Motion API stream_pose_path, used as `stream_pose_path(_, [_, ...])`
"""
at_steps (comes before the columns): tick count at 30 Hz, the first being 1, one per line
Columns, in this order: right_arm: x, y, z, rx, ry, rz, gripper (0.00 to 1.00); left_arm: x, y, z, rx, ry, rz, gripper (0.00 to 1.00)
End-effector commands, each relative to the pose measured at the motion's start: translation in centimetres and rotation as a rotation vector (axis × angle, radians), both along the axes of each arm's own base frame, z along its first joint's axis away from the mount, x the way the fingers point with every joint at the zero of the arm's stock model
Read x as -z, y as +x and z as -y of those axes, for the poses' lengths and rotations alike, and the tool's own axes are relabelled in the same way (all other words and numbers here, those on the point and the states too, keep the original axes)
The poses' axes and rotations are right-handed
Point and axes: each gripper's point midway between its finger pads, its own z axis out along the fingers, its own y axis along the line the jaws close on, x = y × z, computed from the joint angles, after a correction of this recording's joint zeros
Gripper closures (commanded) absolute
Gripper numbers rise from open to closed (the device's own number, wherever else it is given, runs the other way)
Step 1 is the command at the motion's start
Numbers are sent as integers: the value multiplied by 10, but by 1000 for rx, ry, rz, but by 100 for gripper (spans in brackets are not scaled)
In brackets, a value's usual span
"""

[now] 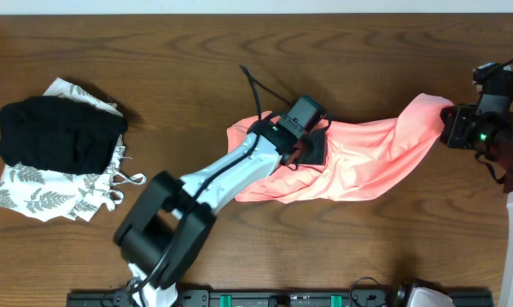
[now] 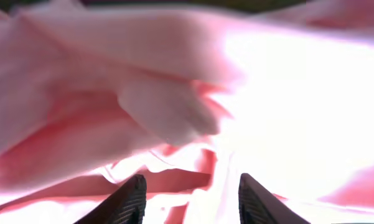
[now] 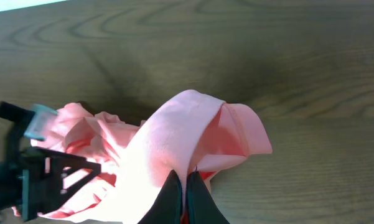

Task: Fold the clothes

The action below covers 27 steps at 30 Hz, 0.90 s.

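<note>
Pulling risks dragging the crumpled T-shirt (image 1: 376,158) bunched: right gripper (image 3: 185,185) pinches its right end, left gripper (image 2: 193,190) hangs spread over its middle.

Crumpled salmon-pink T-shirt (image 1: 367,158) lies stretched out sideways.

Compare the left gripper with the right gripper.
The left gripper stands open and empty over the pink T-shirt; the right gripper is shut, pinching a fold of it. The left gripper is over the middle; the right gripper holds one end. Both work the same shirt.
</note>
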Motion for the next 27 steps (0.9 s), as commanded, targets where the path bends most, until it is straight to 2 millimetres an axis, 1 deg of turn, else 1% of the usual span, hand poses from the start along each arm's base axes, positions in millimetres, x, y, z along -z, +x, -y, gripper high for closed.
stream_pose_path(1, [-8,2,-1,4,4,19,99,-1,-5,5,26,27,31,48])
stream_pose_path(4, [-8,2,-1,4,4,19,99,3,-11,16,44,18,33,47])
stream_pose_path(7, [-8,2,-1,4,4,19,99,9,-13,24,54,10,36,45])
stream_pose_path(13, [-8,2,-1,4,4,19,99,19,-12,32,67,-11,24,44])
stream_pose_path(17, [-7,2,-1,4,5,16,99,30,-12,32,67,2,12,44])
stream_pose_path(19, [-7,2,-1,4,5,16,99,33,-13,34,78,-6,9,44])
stream_pose_path(22, [-7,2,-1,4,5,16,99,29,-16,45,115,-56,5,44])
stream_pose_path(27, [-7,2,-1,4,5,16,99,25,-19,53,143,-94,-1,44])
